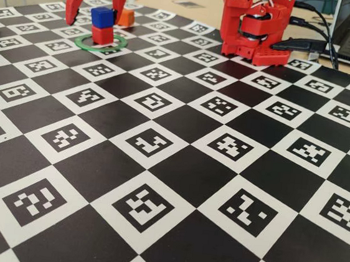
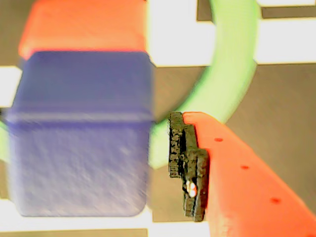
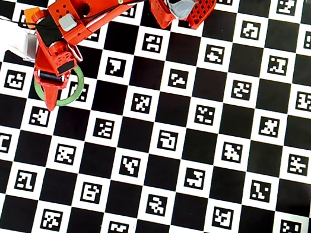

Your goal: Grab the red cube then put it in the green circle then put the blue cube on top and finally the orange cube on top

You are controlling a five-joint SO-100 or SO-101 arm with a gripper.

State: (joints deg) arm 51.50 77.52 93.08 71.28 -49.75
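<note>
From my remote seat: small matte red cube (image 1: pixel 102 34) sits inside the thin flat green ring (image 1: pixel 119 44) on the checkered marker-board table (image 1: pixel 177 169). Small deep-blue cube (image 1: pixel 102 16) stacked squarely on the red cube. Small bright-orange cube (image 1: pixel 125 17) rests on the table just behind the ring, outside it, apart from the stack. Red two-finger gripper (image 1: pixel 95 4) hangs over the ring, fingers (image 2: pixel 190 165) released, spread either side of the blue cube; wrist view shows a gap between the black pad and the blue cube (image 2: pixel 81 133). In the overhead view the arm (image 3: pixel 69 23) covers most of the ring (image 3: pixel 76 93), red and blue cubes hidden there.
</note>
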